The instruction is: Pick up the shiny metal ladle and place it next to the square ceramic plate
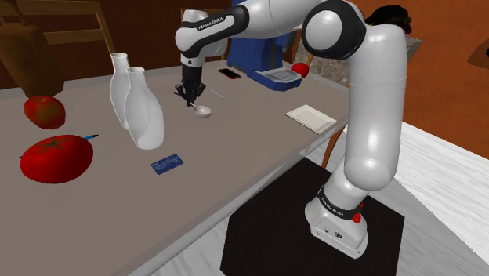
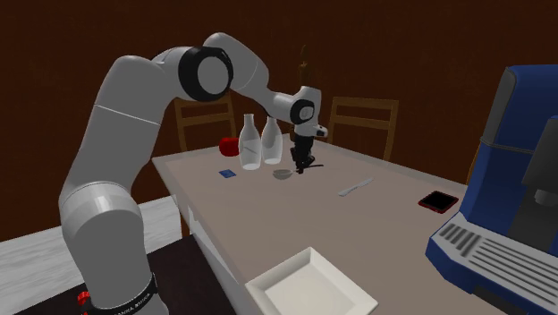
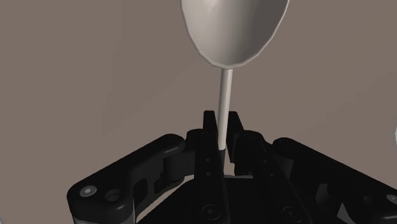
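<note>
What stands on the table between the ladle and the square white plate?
Nothing visible: bare grey-brown tabletop separates the pale round-bowled ladle, clasped in the black pincer, from the square white plate.

Shoulder view, everything sits on the table [image 1: 235, 157]. Put the ladle [image 1: 204, 111] at the clock's centre: the plate [image 1: 311, 118] is at 3, by the table's edge. The two bottles [image 1: 145, 118] stand side by side at 9, the card [image 1: 167, 164] at 7, the tomato [image 1: 55, 158] at 8. The phone [image 1: 230, 74] is at 1 and the coffee machine [image 1: 249, 59] at 2.
</note>
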### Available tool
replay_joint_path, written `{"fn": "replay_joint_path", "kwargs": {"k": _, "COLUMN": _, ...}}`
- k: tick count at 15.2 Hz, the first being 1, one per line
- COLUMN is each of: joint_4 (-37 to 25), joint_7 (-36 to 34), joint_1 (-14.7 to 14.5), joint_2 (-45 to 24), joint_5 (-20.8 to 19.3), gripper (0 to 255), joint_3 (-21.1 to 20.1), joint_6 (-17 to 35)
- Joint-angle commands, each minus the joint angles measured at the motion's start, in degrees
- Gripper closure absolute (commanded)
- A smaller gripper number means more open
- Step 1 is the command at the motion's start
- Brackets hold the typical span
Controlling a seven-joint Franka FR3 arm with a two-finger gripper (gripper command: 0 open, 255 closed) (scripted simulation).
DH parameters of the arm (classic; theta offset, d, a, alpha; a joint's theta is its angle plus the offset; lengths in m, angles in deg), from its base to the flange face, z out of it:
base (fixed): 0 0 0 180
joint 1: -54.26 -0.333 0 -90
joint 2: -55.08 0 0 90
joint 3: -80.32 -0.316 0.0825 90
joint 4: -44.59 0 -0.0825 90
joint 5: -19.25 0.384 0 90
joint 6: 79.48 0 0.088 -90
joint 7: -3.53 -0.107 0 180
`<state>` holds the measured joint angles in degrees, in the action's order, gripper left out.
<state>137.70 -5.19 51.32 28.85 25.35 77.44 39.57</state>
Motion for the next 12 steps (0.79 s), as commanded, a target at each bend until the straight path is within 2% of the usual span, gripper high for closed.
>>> {"fn": "replay_joint_path", "kwargs": {"k": 1, "joint_4": -0.82, "joint_7": -0.10, "joint_1": 0.05, "joint_2": 0.64, "joint_5": -0.04, "gripper": 255, "joint_3": 0.02, "joint_6": -1.49}}
{"fn": "replay_joint_path", "kwargs": {"k": 12, "joint_4": -5.81, "joint_7": -0.85, "joint_1": 0.11, "joint_2": 3.03, "joint_5": -0.25, "gripper": 255, "joint_3": 0.05, "joint_6": -8.83}}
